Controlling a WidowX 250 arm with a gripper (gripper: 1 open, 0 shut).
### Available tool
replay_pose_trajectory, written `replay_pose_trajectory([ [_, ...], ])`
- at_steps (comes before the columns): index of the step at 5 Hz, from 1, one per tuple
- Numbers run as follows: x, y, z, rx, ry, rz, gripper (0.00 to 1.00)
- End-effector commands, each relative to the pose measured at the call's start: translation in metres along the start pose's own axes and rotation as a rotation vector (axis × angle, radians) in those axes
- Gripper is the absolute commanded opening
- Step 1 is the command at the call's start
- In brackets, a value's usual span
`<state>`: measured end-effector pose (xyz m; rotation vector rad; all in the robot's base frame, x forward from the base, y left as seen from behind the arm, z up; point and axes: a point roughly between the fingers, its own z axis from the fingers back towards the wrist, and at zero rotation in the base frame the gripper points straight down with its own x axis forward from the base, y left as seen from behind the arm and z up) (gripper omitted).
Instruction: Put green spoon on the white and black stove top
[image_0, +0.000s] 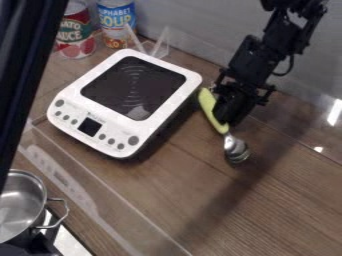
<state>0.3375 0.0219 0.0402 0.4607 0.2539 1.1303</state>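
Note:
The green spoon lies slanted just right of the white and black stove top. Its yellow-green handle is near the stove's right corner and its silver bowl points toward the front. My gripper reaches down from the upper right. Its dark fingers are closed around the lower part of the handle, hiding part of it. The bowl looks to be at or just above the wooden table. The stove's black ringed top is bare, and its button panel faces front left.
Two cans stand at the back left behind the stove. A metal pot sits at the bottom left corner. A dark post crosses the left foreground. Bare wooden tabletop lies to the right and front.

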Motion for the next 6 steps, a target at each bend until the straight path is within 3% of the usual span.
replay_pose_trajectory([
  [1, 0.011, 0.013, 0.043, -0.125, -0.051, -0.032, 0.00],
  [4, 0.007, 0.020, 0.046, -0.151, -0.076, -0.224, 0.00],
  [6, 0.012, 0.024, 0.042, -0.176, -0.051, -0.262, 0.00],
])
